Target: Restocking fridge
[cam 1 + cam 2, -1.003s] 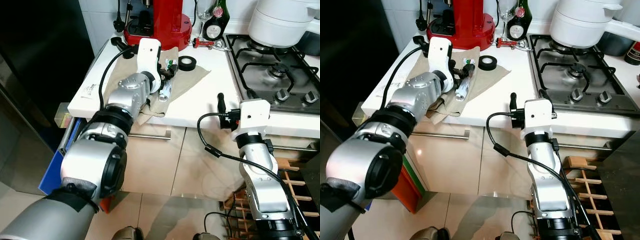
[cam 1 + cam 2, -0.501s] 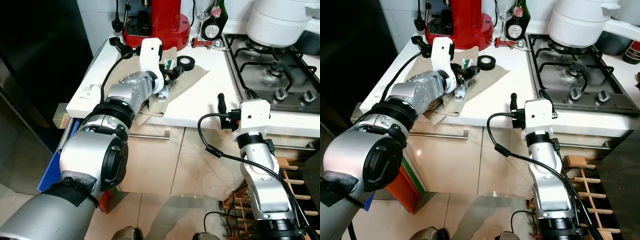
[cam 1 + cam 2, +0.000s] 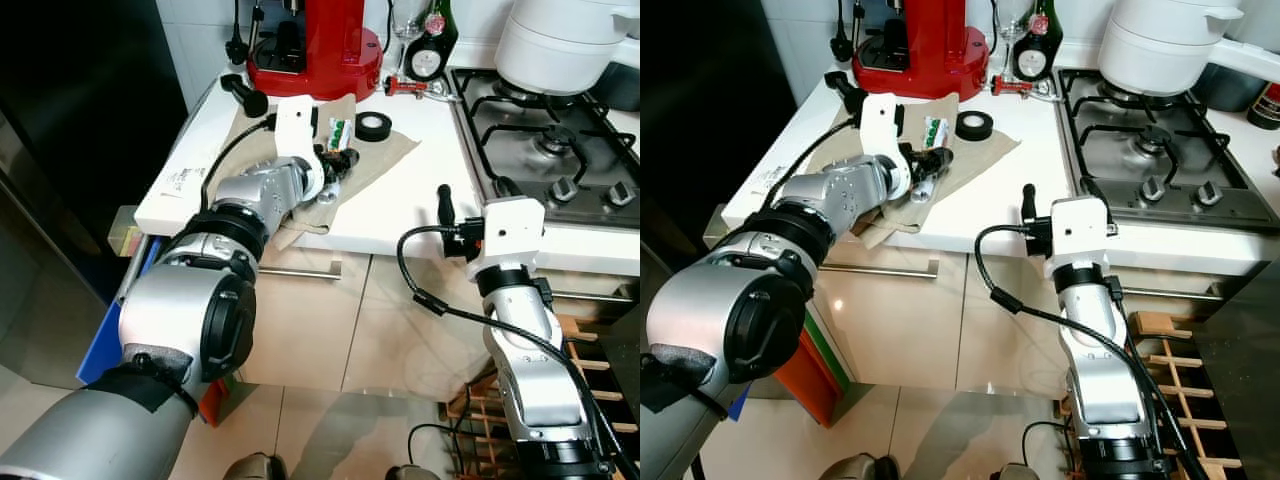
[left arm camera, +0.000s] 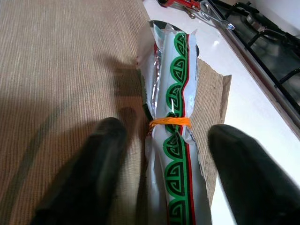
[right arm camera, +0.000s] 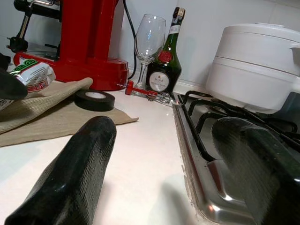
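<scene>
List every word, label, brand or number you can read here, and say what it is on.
"D.O.M": on the round label of the dark green bottle, just legible.
Neck label of the same bottle: too small to read.
Paper slip at the counter edge: print too small to read.
Silver packet between the open left gripper fingers: green and red pattern, no readable words.

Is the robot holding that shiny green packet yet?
No. The left claw is open, one finger each side of the packet near its orange band. The right claw is open, holding nothing.
</scene>
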`<state>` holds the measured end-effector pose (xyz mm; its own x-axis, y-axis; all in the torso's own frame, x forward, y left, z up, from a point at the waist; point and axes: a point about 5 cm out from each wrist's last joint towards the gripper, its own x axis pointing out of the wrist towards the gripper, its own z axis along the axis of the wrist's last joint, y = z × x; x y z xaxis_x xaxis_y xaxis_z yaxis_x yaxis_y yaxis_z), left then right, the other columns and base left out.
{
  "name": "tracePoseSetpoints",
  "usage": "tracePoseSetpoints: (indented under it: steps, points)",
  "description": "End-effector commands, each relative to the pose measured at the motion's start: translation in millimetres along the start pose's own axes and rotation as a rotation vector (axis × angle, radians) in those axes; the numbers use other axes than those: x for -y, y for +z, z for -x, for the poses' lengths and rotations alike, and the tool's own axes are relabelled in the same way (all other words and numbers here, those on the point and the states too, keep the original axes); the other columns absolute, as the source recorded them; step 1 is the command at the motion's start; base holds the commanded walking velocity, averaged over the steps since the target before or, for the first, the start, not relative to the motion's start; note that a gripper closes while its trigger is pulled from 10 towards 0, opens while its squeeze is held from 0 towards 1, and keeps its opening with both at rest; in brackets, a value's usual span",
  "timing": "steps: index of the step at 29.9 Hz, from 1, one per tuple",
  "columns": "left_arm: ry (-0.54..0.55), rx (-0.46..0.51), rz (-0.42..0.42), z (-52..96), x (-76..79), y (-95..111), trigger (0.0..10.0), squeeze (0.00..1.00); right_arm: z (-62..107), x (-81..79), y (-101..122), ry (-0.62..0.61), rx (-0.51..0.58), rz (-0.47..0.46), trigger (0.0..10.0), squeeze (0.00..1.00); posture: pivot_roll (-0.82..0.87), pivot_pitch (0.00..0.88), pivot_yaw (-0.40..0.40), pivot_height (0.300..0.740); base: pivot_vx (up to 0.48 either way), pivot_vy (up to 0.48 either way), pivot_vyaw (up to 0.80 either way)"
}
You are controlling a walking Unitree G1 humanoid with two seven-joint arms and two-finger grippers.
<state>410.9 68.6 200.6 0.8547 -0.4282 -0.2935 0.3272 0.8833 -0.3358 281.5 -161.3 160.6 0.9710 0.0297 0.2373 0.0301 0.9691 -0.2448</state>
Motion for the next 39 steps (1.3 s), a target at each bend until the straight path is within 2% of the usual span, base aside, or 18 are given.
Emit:
tracePoseSetpoints:
  steps: [1,5,6,7,8,9,10,18,21,22,23,24,25,26,28,29,35,39]
  points:
    - [0.007,0.001,0.001,0.4,-1.1,2,0.0,0.05,2.0,2.9,1,-0.005,-0.003,0.01,10.0,0.0,-0.19,0.0,0.024,0.74,0.0,0.0,0.0]
    - [-0.014,0.054,-0.024,1.4,-0.3,10,0.0,0.05,2.3,3.1,1,-0.004,-0.006,0.01,10.0,0.0,-0.19,0.0,0.023,0.74,0.0,0.0,0.0]
    - [-0.01,0.088,-0.062,2.3,-0.8,15,0.0,0.15,2.4,2.9,1,-0.003,-0.007,0.01,10.0,0.0,-0.19,0.0,0.024,0.74,0.0,0.0,0.0]
    - [-0.03,0.115,-0.065,2.8,1.2,19,0.0,0.15,2.4,2.9,1,-0.003,-0.008,0.01,10.0,0.0,-0.19,0.0,0.023,0.74,0.0,0.0,0.0]
    - [-0.043,0.142,-0.059,3.3,2.9,24,0.0,0.25,2.4,2.8,0,-0.003,-0.009,0.009,10.0,0.0,-0.19,0.0,0.023,0.74,0.0,0.0,0.0]
    - [-0.043,0.142,-0.059,3.3,2.9,24,0.0,0.25,2.4,2.8,0,-0.003,-0.009,0.009,10.0,0.0,-0.19,0.0,0.023,0.74,0.0,0.0,0.0]
    - [-0.044,0.173,-0.073,4.1,3.6,28,0.0,0.29,2.4,2.4,0,-0.002,-0.011,0.007,10.0,0.0,-0.18,0.0,0.022,0.74,0.0,0.0,0.0]
    - [-0.059,0.236,-0.046,7.8,-1.1,36,0.0,0.32,1.5,0.9,0,0.002,-0.011,0.003,10.0,0.0,-0.18,0.0,0.022,0.74,0.0,0.0,0.0]
    - [-0.056,0.263,-0.073,9.9,-3.4,41,0.0,0.32,1.4,0.6,0,0.002,-0.012,0.002,10.0,0.0,-0.18,0.0,0.023,0.74,0.0,0.0,0.0]
    - [-0.057,0.277,-0.11,10.9,-3.8,43,0.0,0.31,1.4,0.3,0,0.003,-0.013,0.001,10.0,0.0,-0.18,0.0,0.022,0.74,0.0,0.0,0.0]
    - [-0.058,0.283,-0.139,11.5,-3.6,44,0.0,0.19,1.4,-0.1,0,0.004,-0.013,0.001,10.0,0.0,-0.17,0.0,0.022,0.74,0.0,0.0,0.0]
    - [-0.055,0.282,-0.181,11.5,-3.0,45,0.0,0.0,1.2,-0.5,-1,0.005,-0.013,0.0,10.0,0.0,-0.17,0.0,0.022,0.74,0.0,0.0,0.0]
    - [-0.043,0.267,-0.215,10.9,-3.4,43,2.0,0.0,1.0,-0.9,-1,0.007,-0.012,0.0,10.0,0.0,-0.17,0.0,0.022,0.74,0.0,0.0,0.0]
    - [-0.023,0.26,-0.262,10.6,-4.9,41,10.0,0.0,0.6,-1.6,0,0.01,-0.011,-0.001,10.0,0.0,-0.17,0.0,0.022,0.74,0.0,0.0,0.0]
    - [-0.008,0.253,-0.296,10.4,-6.6,39,10.0,0.0,0.1,-2.2,0,0.012,-0.01,-0.001,10.0,0.0,-0.17,0.0,0.022,0.74,0.0,0.0,0.0]
    - [0.002,0.245,-0.324,10.5,-9.6,36,10.0,1.0,-0.7,-3.0,0,0.014,-0.007,-0.001,10.0,0.0,-0.17,0.0,0.026,0.74,0.0,0.0,0.0]
    - [-0.015,0.239,-0.33,11.8,-9.3,43,10.0,1.0,1.1,-2.6,2,0.007,0.001,-0.002,10.0,0.0,-0.19,0.0,0.04,0.74,0.0,0.0,0.0]
    - [-0.024,0.25,-0.303,13.3,-7.2,51,10.0,1.0,4.9,-2.5,2,0.0,-0.004,-0.002,10.0,0.0,-0.19,0.0,0.048,0.74,0.0,0.0,0.0]
